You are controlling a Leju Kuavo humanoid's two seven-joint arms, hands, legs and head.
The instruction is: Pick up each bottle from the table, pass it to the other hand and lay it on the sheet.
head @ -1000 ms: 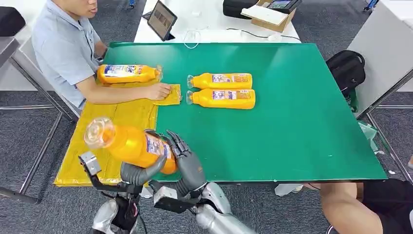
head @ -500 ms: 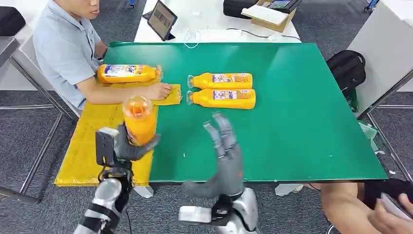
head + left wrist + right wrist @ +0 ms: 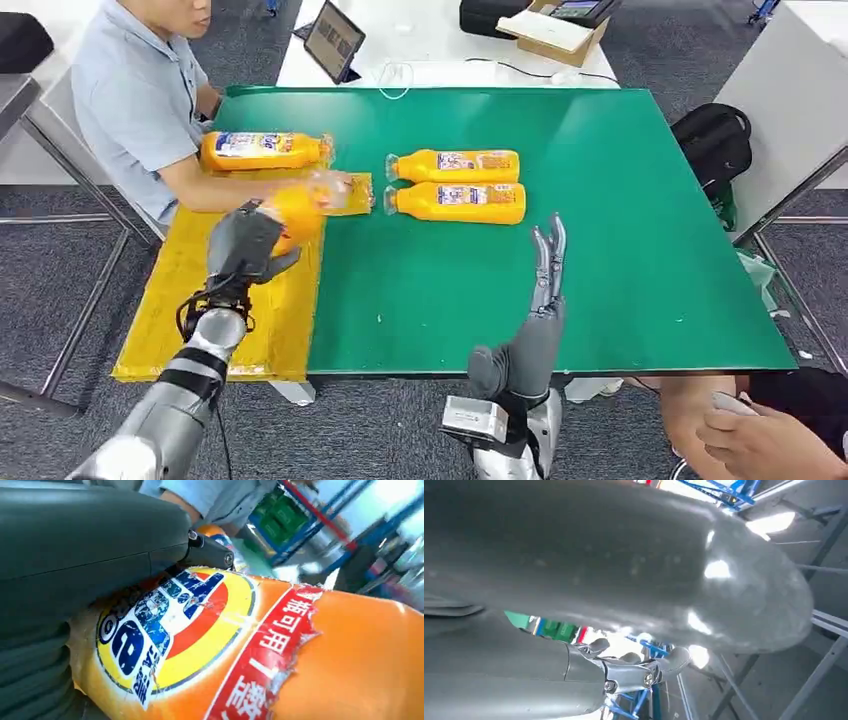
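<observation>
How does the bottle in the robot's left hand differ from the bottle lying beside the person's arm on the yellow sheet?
The held bottle is gripped by the left hand above the yellow sheet, while the lying bottle rests flat on it. The held bottle points away from the robot; the lying bottle lies crosswise. Both are orange with a printed label.

An orange plastic bottle (image 3: 300,208) sits in the dark grey left hand (image 3: 243,243); its label (image 3: 170,625) shows a yellow disc with a red swirl, blue lettering and a red band of white characters. 3 more orange bottles (image 3: 457,166) (image 3: 460,202) (image 3: 262,150) carry pale blue-and-white labels. The sheet (image 3: 190,290) is yellow, the table mat (image 3: 620,250) plain green. The right hand (image 3: 540,310) is dark grey over silver.
</observation>
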